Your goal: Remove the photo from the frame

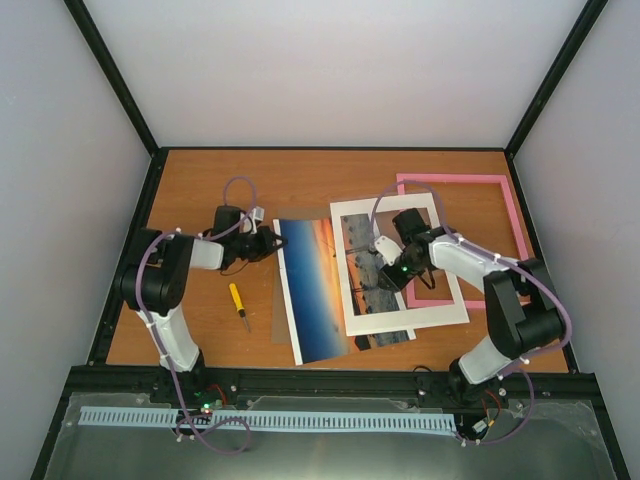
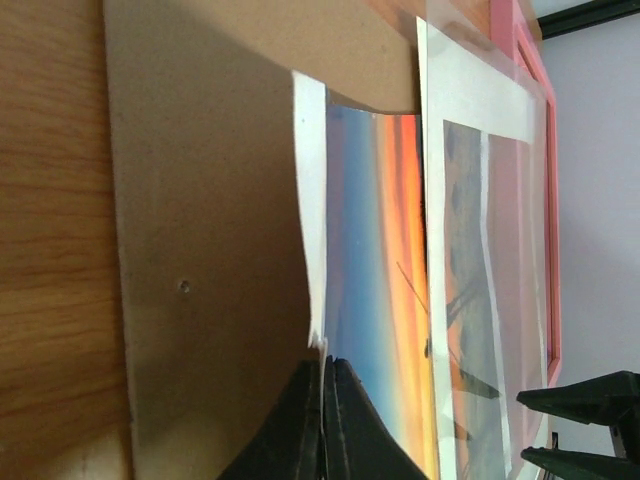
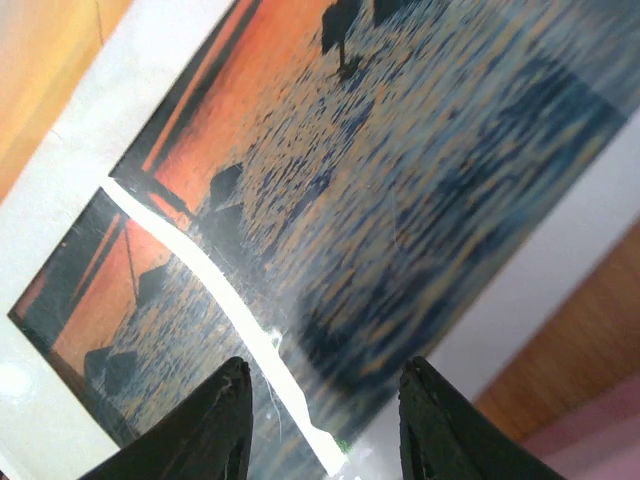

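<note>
Left fingers (image 2: pixel 295 435): pinched shut on white margin of orange-and-blue sunset paper photo (image 2: pixel 370 250), on brown board (image 1: pixel 200 190). Right fingers (image 3: pixel 225 420): half-spread, empty, over white windowed mat (image 1: pixel 410 322) overlapping photo. Thin pink rectangular frame (image 1: pixel 510 215) beyond, partly under mat. Risk: pulling drags mat, tears print.

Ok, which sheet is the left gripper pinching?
The photo, the sunset print, at its white edge; not the brown board or the white mat.

No readable writing in any view

No word, number, label or brand can be read anywhere. The photo (image 1: pixel 310 290) shows only its printed sunset over water. The frame (image 1: pixel 515 215), the white mat (image 1: pixel 420 317) and the brown backing board (image 2: pixel 210 250) show plain surfaces, as far as the views allow
</note>
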